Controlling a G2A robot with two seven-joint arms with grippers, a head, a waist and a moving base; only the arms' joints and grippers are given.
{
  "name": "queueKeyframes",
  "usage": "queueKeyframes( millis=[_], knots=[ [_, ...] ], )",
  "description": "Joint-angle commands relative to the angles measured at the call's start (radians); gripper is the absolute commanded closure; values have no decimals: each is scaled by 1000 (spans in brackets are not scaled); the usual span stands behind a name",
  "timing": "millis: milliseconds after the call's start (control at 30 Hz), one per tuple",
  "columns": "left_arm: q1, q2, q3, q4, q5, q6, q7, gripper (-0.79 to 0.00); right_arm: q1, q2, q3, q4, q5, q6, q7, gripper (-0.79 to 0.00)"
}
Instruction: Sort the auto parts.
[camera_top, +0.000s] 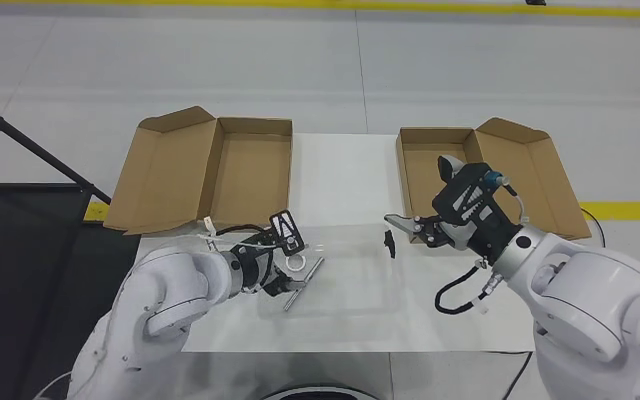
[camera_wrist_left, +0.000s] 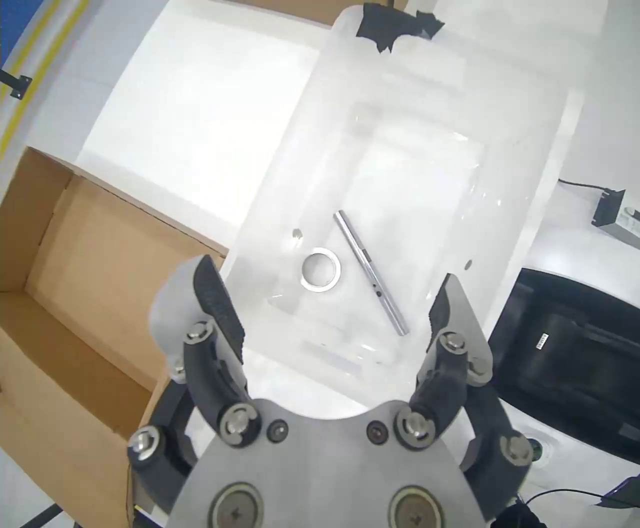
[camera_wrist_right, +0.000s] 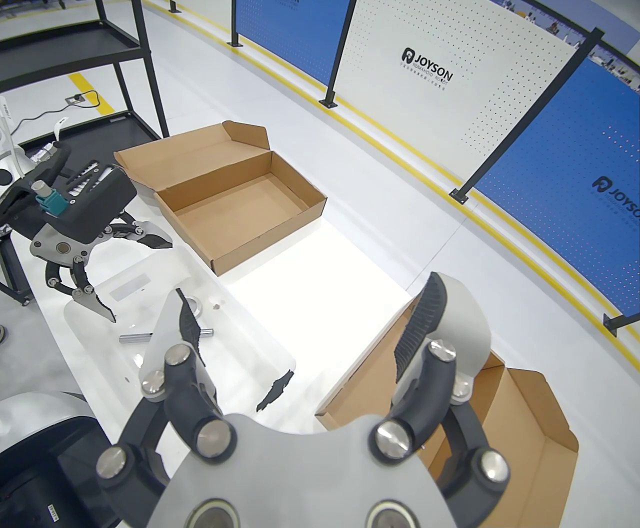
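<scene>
At the bench's (camera_top: 340, 170) back left stands an open cardboard box (camera_top: 250, 175) with its lid folded out to the left. Just in front of it a clear tray (camera_wrist_left: 425, 200) lies across the middle of the bench. The left jaws hang over the tray's left part, spread wide and holding nothing. Below them, on the tray floor, lies a metal ring (camera_wrist_left: 321, 269), flat and apart from both fingertips. A tiny loose bit (camera_wrist_left: 297, 232) lies near it, too small to tell what it is. Just to the ring's right lies a slim metal rod (camera_wrist_left: 371, 279), flat and set at a slant, close to the ring but not touching it. Farther right, at the tray's far end, a torn scrap of black tape (camera_top: 389, 243) sticks to the rim. The right jaws sit just past that scrap, also spread wide and gripping nothing, level with the front left corner of the second box (camera_top: 430, 175). That box stands open at the back right, its lid folded out to the right.
</scene>
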Motion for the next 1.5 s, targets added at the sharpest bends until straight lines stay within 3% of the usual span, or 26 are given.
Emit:
queueKeyframes(
  millis=[0,200,633,1133,1300,1467],
  knots=[
    [5,-1,2,2,-14,15,25,-785,0,0,0,0,0,0,0,-785],
    [-15,-10,99,5,83,159,5,-785,0,0,0,0,0,0,0,-785],
    [-157,-54,367,-8,219,463,-321,-785,0,0,0,0,0,0,0,-785],
    [-159,-55,370,-8,218,474,-321,-785,0,0,0,0,0,0,0,-785],
    [-130,-58,349,63,178,499,-190,-785,0,0,0,0,0,0,0,-785],
    [-133,-64,360,110,211,537,-127,-785,0,0,0,0,0,0,0,-785]
  ],
)
